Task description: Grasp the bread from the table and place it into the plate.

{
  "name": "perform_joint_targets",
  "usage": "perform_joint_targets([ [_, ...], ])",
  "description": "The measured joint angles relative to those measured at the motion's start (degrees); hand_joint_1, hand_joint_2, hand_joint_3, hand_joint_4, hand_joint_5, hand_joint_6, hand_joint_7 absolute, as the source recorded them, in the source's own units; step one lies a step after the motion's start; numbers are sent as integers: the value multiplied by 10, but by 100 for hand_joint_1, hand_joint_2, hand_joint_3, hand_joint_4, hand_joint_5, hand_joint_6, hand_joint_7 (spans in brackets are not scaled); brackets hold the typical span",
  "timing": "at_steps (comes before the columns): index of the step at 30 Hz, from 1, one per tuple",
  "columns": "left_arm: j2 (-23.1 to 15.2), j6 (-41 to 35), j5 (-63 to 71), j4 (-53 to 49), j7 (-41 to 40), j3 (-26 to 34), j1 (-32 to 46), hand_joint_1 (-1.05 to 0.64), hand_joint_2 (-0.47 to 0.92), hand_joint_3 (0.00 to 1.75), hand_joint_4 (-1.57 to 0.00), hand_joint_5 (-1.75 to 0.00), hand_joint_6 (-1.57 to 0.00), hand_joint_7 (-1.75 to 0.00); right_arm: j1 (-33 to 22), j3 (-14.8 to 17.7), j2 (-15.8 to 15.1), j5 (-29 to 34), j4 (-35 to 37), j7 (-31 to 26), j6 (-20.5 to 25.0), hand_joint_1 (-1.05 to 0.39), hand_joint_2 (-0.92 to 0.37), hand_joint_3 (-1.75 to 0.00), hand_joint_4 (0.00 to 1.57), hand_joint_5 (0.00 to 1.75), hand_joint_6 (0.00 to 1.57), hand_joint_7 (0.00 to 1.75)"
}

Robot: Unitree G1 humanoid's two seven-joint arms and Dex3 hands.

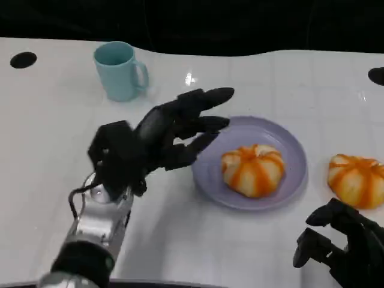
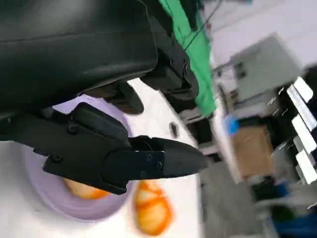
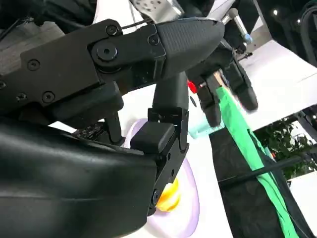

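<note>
Bread in the plate, a second bun outside

Bread (image 1: 252,170) sits in the lavender plate (image 1: 292,148), just past my left hand (image 1: 157,144), whose fingers (image 1: 207,97) are spread, holding nothing. Right hand (image 1: 343,245) hangs loosely curled, empty, near another bun (image 1: 356,180) on the table (image 1: 48,138). Risk: sweeping fingers could shove the plate or mug (image 1: 120,70). No writing legible.

One bread (image 1: 252,170) on the plate (image 1: 210,174), another bread (image 1: 355,179) right of it.

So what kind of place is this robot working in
Probably a lab or workshop set up for robot tests, not a home kitchen. A plain white table holds just a mug, a plate and bread, and the left wrist view shows a cardboard box behind.
</note>
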State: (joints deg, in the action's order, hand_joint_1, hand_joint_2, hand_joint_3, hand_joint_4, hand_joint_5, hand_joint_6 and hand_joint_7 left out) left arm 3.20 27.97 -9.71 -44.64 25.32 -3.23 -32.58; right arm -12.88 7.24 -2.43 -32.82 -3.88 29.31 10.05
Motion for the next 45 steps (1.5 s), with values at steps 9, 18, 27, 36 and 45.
perform_joint_targets([
  [9,34,-166,-162,174,42,71,111,-60,92,44,-62,-148,-68,-100,0,1,-1,-1,-2,1,9,-53,-92,-21,71,156,79,102],
  [18,33,-304,-241,332,40,96,224,-54,92,43,-71,-175,-57,-156,0,1,0,-1,-5,0,11,-54,-92,-19,73,155,82,99],
  [27,45,-361,-271,461,26,93,368,-50,92,44,-75,-175,-53,-175,-4,0,0,-1,-10,0,12,-53,-92,-21,73,155,82,100],
  [36,49,-368,-271,484,19,89,418,-51,92,40,-80,-175,-56,-175,-6,0,0,0,-15,0,12,-53,-92,-22,72,156,81,100],
  [45,49,-367,-265,480,12,89,429,-52,92,40,-80,-175,-55,-175,-6,0,0,0,-17,0,13,-53,-92,-22,72,156,81,100],
])
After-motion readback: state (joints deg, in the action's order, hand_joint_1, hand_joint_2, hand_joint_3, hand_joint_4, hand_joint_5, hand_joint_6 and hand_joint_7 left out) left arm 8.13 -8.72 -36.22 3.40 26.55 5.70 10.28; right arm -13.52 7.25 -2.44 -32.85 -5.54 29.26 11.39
